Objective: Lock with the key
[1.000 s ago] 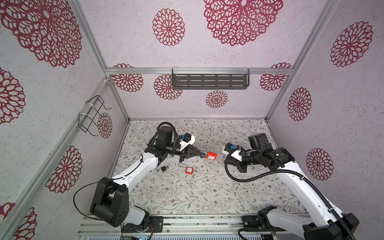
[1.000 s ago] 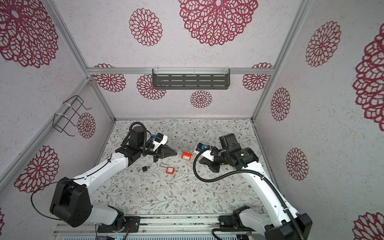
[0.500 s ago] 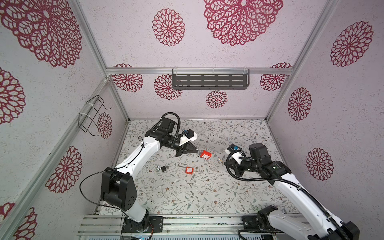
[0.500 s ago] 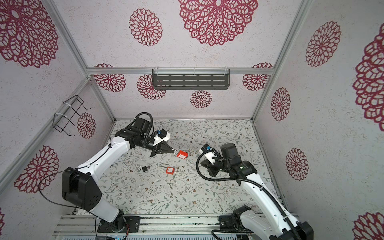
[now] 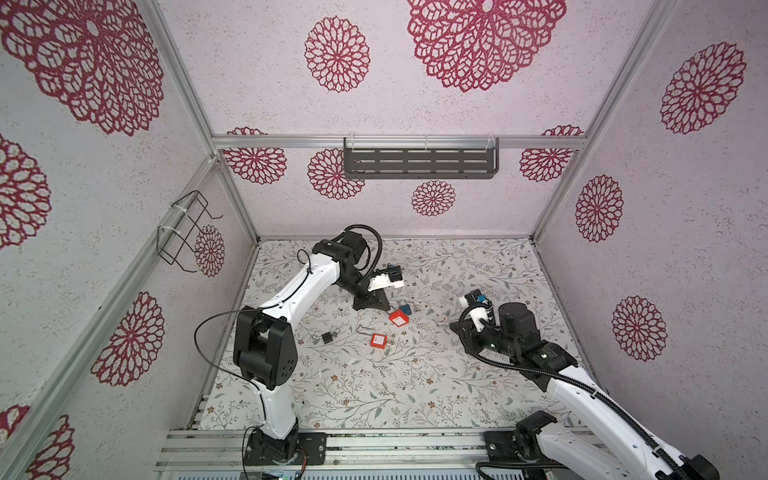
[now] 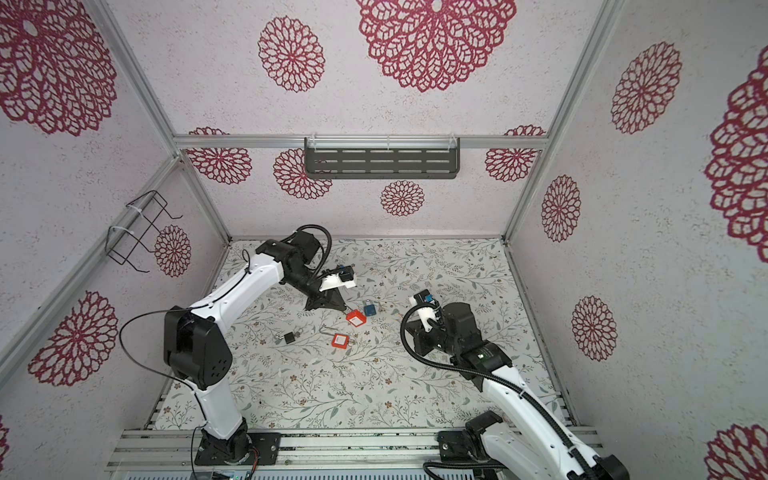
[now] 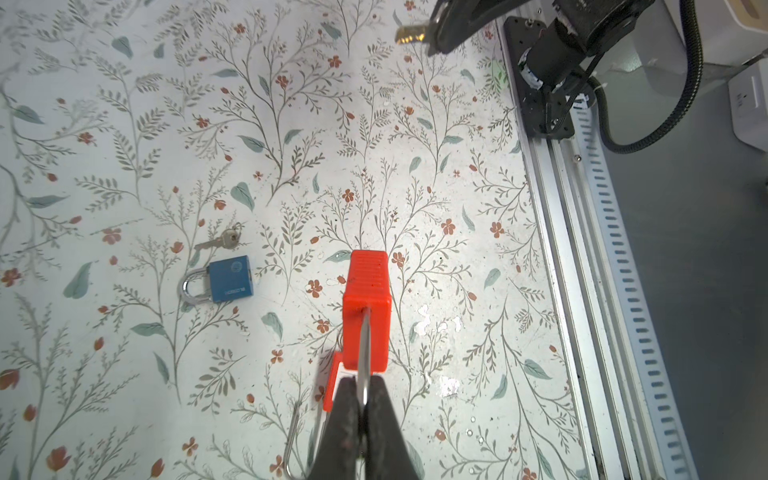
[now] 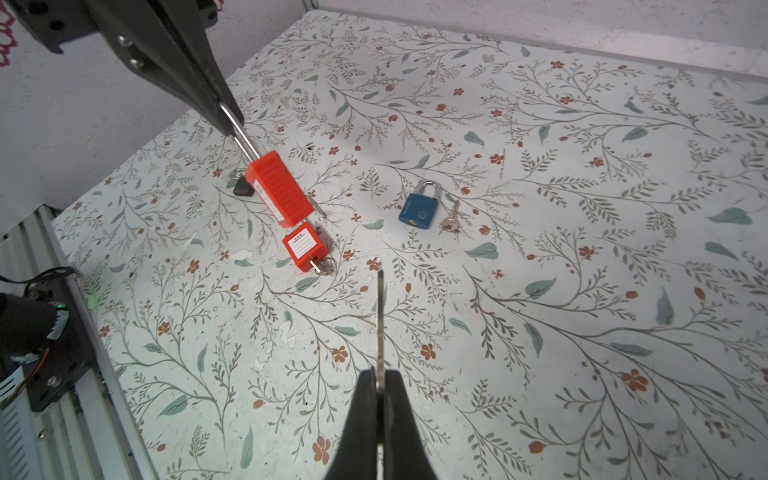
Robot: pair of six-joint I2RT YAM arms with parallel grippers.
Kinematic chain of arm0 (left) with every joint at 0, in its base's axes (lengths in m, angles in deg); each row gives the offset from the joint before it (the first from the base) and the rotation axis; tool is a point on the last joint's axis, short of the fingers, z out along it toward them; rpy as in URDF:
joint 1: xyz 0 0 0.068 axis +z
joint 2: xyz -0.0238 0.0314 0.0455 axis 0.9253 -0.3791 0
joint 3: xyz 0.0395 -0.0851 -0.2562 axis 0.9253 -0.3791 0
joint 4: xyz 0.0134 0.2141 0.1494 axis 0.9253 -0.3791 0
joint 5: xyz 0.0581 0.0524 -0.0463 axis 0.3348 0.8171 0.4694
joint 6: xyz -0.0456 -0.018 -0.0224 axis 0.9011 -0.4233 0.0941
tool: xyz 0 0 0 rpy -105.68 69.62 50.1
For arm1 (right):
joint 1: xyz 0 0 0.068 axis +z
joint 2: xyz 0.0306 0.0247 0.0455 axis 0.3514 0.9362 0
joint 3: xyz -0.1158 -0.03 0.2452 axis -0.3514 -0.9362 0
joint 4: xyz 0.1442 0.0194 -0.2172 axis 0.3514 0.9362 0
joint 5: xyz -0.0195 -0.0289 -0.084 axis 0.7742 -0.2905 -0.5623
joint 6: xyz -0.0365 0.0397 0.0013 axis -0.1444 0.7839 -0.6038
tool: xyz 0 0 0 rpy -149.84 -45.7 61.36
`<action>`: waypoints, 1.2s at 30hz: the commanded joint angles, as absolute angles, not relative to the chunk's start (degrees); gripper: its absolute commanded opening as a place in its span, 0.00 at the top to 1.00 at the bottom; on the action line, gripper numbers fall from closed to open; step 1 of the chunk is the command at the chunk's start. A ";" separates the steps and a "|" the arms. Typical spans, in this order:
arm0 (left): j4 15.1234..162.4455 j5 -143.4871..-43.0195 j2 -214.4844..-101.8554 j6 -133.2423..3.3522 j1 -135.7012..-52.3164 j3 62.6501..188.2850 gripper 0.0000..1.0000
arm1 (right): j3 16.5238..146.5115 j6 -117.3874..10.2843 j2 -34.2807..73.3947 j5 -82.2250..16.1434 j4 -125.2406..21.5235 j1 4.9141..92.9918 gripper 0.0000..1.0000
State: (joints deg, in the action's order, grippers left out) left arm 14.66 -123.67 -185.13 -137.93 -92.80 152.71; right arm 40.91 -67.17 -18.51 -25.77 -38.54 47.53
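My left gripper [image 7: 365, 380] is shut on the steel shackle [image 7: 364, 345] of a red padlock [image 7: 368, 299], which hangs tilted well above the table; it shows in both top views [image 5: 399, 319] [image 6: 356, 318]. My right gripper [image 8: 381, 380] is shut on a thin key [image 8: 380, 316] whose blade points toward the padlocks. This key [image 7: 409, 35] shows brass-coloured in the left wrist view. The right gripper [image 5: 454, 328] hovers apart from the held red padlock [image 8: 278, 189], to its right.
A second red padlock [image 8: 303, 246] with a key in it lies on the floral table [image 8: 582, 291]. A blue padlock [image 8: 419, 210] and a loose key [image 8: 451, 220] lie behind it. A small black padlock [image 5: 326, 337] lies to the left. A rail [image 7: 582, 291] edges the front.
The left arm lifted its elbow and drew the red padlock left and down toward the table. The right gripper sank a little with the key, and lock and key are further apart.
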 commanded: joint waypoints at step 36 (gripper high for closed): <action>-2.39 -116.88 -216.28 -139.10 -105.41 181.66 1.00 | 29.78 -56.48 -25.08 -31.14 -42.92 47.82 1.00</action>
